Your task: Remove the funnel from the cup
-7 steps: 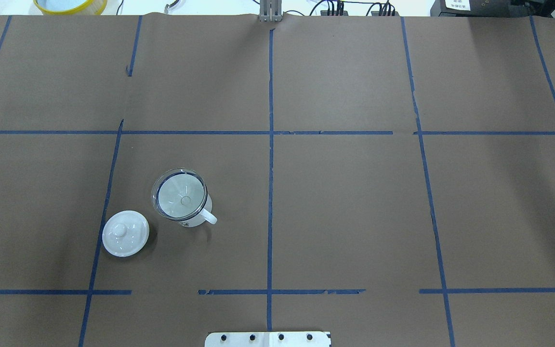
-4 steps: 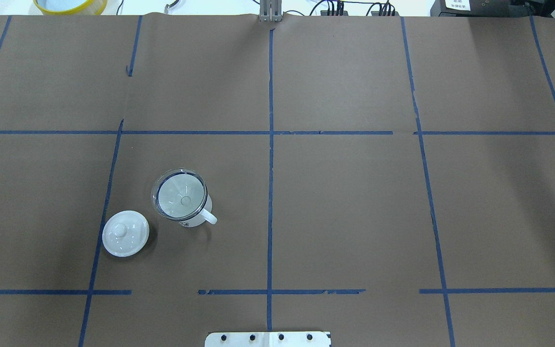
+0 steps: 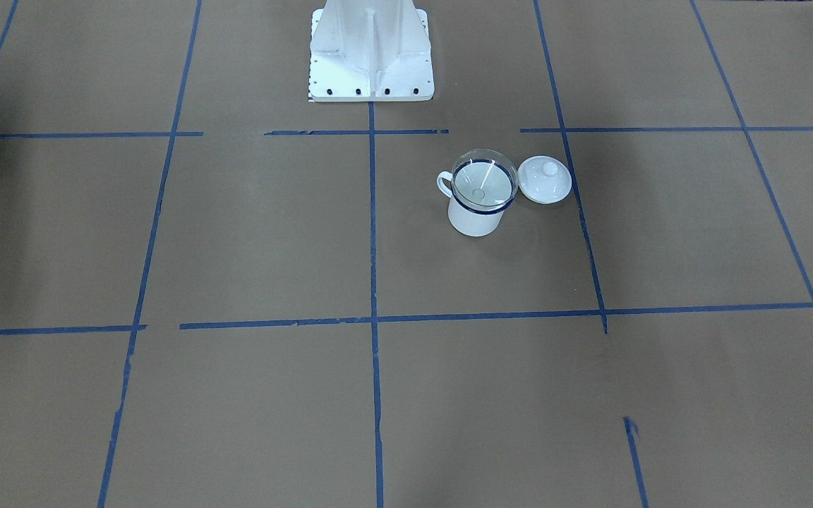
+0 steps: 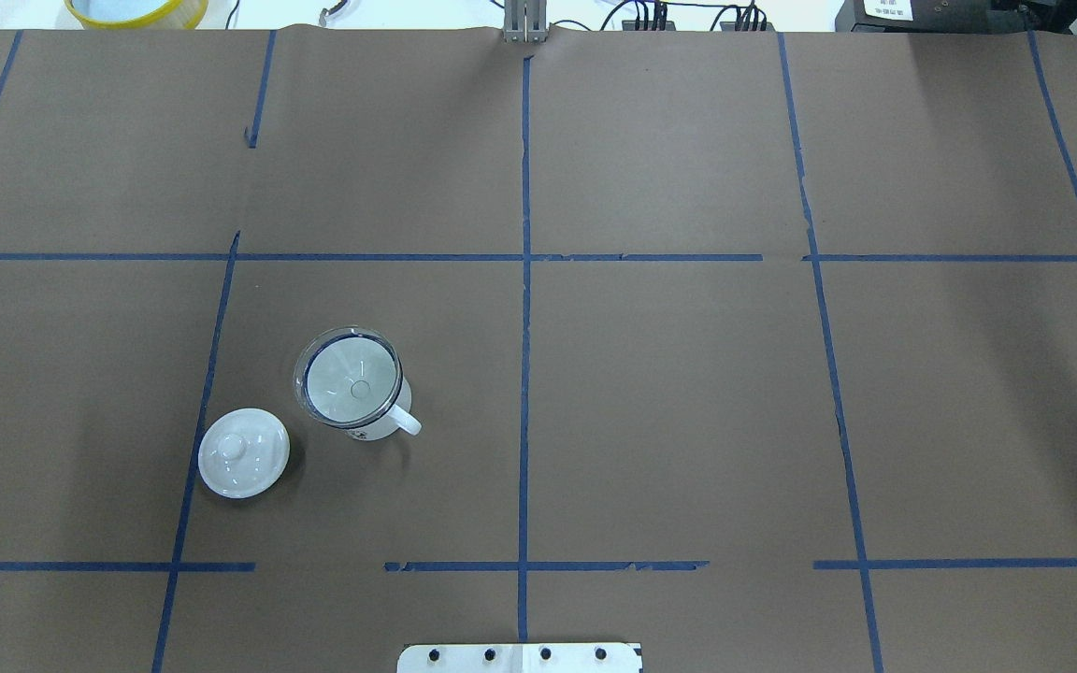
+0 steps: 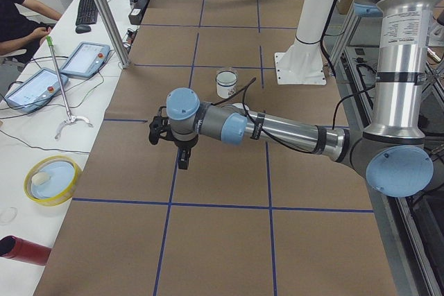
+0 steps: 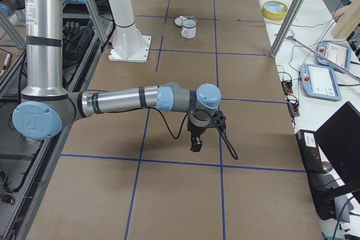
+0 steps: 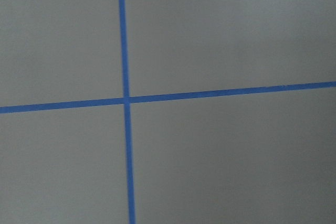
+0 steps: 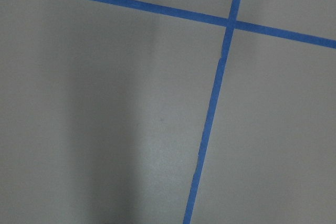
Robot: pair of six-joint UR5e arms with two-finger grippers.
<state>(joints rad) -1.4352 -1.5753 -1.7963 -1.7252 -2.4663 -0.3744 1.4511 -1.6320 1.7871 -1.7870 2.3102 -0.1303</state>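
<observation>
The white enamel cup [image 4: 366,428] with a dark blue rim stands upright on the brown table, left of centre in the overhead view, handle toward the robot's right. The clear funnel [image 4: 351,383] sits in its mouth, rim standing above the cup's rim. Both show in the front view: cup [image 3: 476,220], funnel [image 3: 484,185]. Neither gripper shows in the overhead or front view. The left gripper [image 5: 183,161] hangs above the table far from the cup [image 5: 226,84]. The right gripper [image 6: 195,144] hangs far from the cup [image 6: 189,28]. I cannot tell whether either is open or shut.
A white domed lid with a knob [image 4: 243,452] lies beside the cup, on the robot's left of it. The robot's white base [image 3: 370,63] stands at the table's near edge. A yellow bowl [image 4: 136,9] lies beyond the far edge. Blue tape lines grid the table.
</observation>
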